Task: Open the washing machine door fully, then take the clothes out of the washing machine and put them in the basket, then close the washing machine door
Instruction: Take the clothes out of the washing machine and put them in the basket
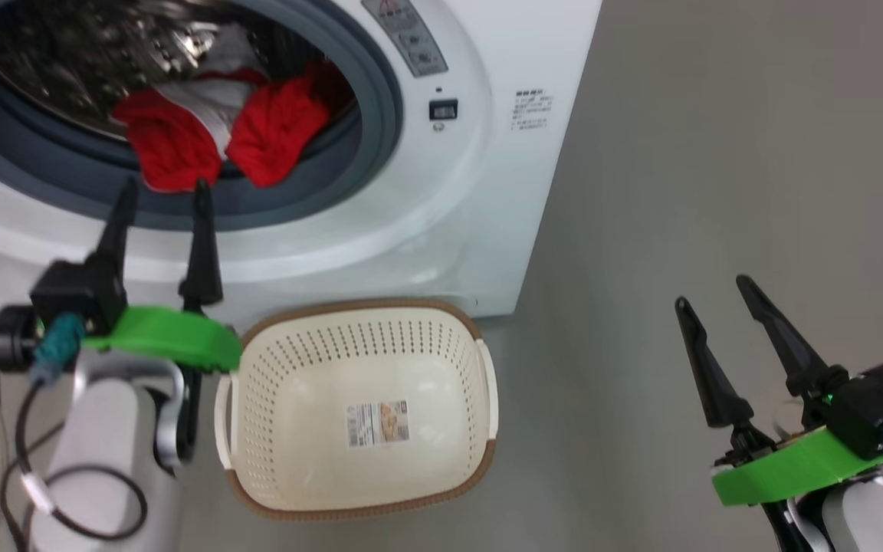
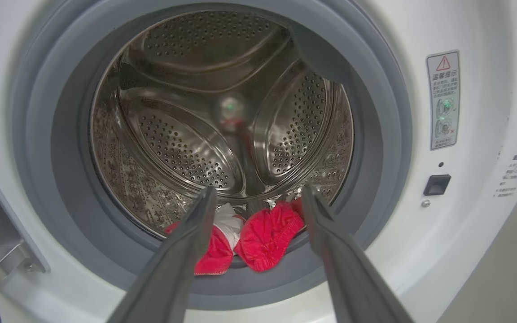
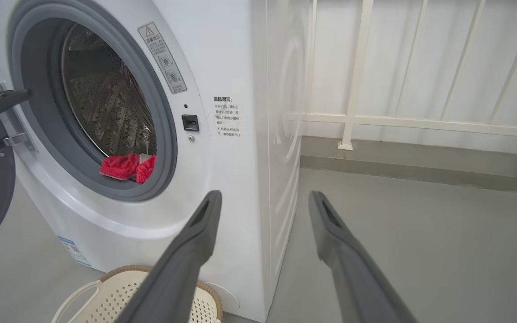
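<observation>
A: Where are the bright red soft garments (image 1: 273, 130)?
B: At six o'clock in the big white front-loading washing machine's (image 1: 487, 153) steel drum, spilling onto its grey ring. The left gripper (image 1: 166, 186), fingers spread and empty, points at them, likely to reach in.
A: And the cream perforated plastic basket (image 1: 296, 360)?
B: On the floor at six o'clock below the mouth, handy for dropping. The right gripper (image 1: 712, 291), also spread, hangs at four o'clock, out of the way.
</observation>
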Tool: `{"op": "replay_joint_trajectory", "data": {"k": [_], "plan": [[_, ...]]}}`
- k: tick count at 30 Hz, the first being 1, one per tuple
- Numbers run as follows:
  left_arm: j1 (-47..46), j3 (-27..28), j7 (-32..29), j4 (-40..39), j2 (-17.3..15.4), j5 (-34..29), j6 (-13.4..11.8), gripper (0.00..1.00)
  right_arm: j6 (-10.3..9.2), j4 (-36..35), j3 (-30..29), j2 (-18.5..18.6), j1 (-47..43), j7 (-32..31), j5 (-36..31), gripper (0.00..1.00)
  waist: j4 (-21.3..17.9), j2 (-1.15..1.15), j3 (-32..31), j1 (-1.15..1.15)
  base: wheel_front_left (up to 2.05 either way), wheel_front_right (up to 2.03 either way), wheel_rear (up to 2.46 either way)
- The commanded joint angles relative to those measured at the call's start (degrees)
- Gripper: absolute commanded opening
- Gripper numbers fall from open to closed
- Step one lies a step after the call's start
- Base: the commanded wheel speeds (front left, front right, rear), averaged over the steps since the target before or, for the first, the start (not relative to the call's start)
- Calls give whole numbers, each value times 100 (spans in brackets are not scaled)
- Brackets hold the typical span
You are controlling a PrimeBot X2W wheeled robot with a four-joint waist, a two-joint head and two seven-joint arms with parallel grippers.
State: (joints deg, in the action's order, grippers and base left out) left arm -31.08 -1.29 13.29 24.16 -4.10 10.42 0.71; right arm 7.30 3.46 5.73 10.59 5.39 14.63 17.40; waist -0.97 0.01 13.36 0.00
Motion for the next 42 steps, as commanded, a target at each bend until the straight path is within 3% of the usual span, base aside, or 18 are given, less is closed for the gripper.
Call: {"op": "replay_joint_trajectory", "data": {"k": [1, 12, 26, 42], "plan": [[-270, 160, 54, -31, -207, -87, -56, 100, 19, -177, 130, 102, 176, 37, 1, 100, -49, -1, 307, 0, 0, 0, 0], [-1617, 150, 87, 1120, -545, -338, -339, 100, 19, -202, 279, 65, 494, 37, 97, 100, -335, -1, 1045, 0, 0, 0, 0], [-3188, -66, -785, 2501, -887, -661, -756, 100, 19, -206, 469, 88, 976, 37, 186, 100, -642, -1, 1903, 0, 0, 0, 0], [-3901, -679, -1623, 3447, -1485, -1380, -1179, 100, 19, -152, 691, 25, 1109, 37, 487, 100, -885, -1, 2174, 0, 0, 0, 0]]}}
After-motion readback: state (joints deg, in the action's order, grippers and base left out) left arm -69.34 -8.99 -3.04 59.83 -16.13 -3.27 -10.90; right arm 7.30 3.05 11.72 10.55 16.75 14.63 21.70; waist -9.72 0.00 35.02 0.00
